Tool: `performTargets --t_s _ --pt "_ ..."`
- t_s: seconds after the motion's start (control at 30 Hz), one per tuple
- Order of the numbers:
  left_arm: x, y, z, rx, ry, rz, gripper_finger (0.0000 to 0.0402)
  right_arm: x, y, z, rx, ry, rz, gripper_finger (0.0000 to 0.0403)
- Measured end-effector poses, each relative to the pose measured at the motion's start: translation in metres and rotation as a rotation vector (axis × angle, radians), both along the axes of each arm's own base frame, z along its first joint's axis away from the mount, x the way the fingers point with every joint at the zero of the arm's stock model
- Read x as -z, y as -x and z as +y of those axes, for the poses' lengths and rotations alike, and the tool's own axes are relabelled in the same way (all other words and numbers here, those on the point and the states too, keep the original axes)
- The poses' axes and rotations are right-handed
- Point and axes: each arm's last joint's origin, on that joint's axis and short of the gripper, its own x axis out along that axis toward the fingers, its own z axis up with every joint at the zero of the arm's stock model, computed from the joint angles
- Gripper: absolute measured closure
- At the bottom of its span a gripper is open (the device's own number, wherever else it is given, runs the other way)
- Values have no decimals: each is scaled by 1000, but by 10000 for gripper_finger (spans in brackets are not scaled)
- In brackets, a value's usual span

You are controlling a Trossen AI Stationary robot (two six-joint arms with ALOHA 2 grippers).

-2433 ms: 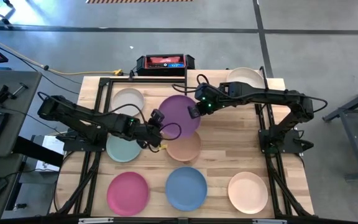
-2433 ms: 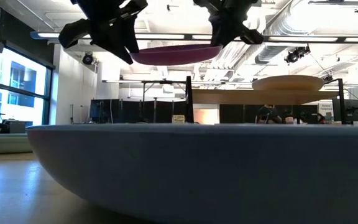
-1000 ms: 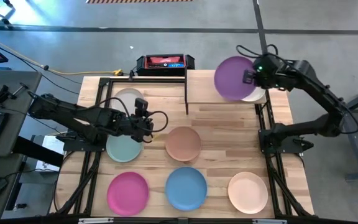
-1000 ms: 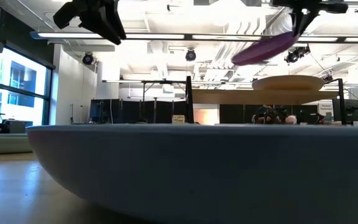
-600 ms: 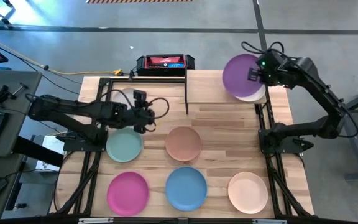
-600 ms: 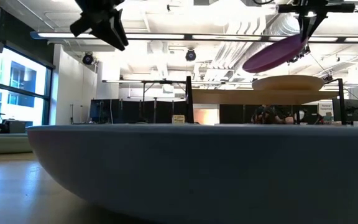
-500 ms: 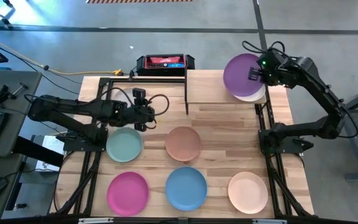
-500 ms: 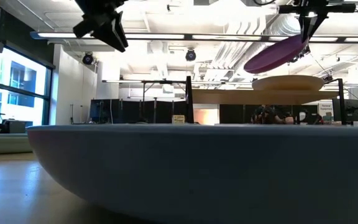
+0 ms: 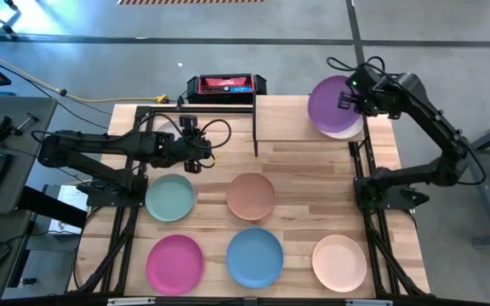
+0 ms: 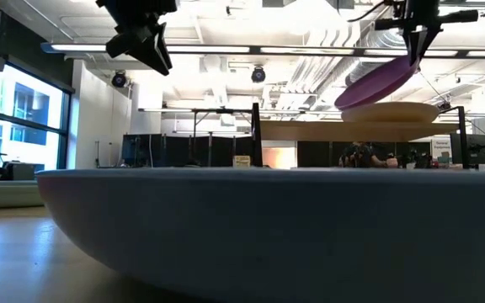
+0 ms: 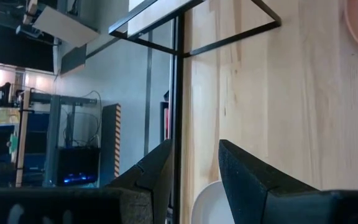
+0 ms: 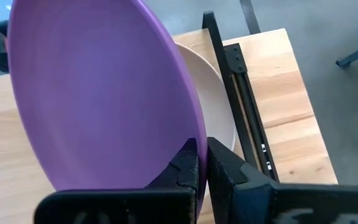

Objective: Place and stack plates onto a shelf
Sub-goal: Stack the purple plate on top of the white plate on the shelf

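One purple plate point(image 9: 330, 105), clamped at its rim by the right gripper point(image 9: 348, 99), has sunk closer to the white plate point(image 9: 344, 130) on the shelf point(image 9: 283, 126) than a moment ago. It tilts, its low edge nearest the white plate. The left gripper point(image 9: 196, 142), jaws spread and empty, has moved toward the shelf's left end.

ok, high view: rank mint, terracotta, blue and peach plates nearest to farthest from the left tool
From the left tool, open, at the table's back left:
1. mint plate, just in front of it, left side.
2. terracotta plate, table centre.
3. blue plate, front centre.
4. peach plate, front right corner.
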Motion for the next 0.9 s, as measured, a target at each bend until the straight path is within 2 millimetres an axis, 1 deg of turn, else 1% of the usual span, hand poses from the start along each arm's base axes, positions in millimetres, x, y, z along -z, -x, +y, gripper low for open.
performTargets --t_s 0.2,0.37,0.63,0.9 --pt "0 0 0 1 0 1 282 5 -7 -6 -1 -19 26 403" --pt "0 0 0 1 1 3 282 6 -8 -7 -2 -24 29 403" --pt "0 1 0 12 -8 21 282 1 -1 0 -5 -5 10 403" --pt "0 1 0 12 -7 21 282 1 5 -5 15 -4 28 403"
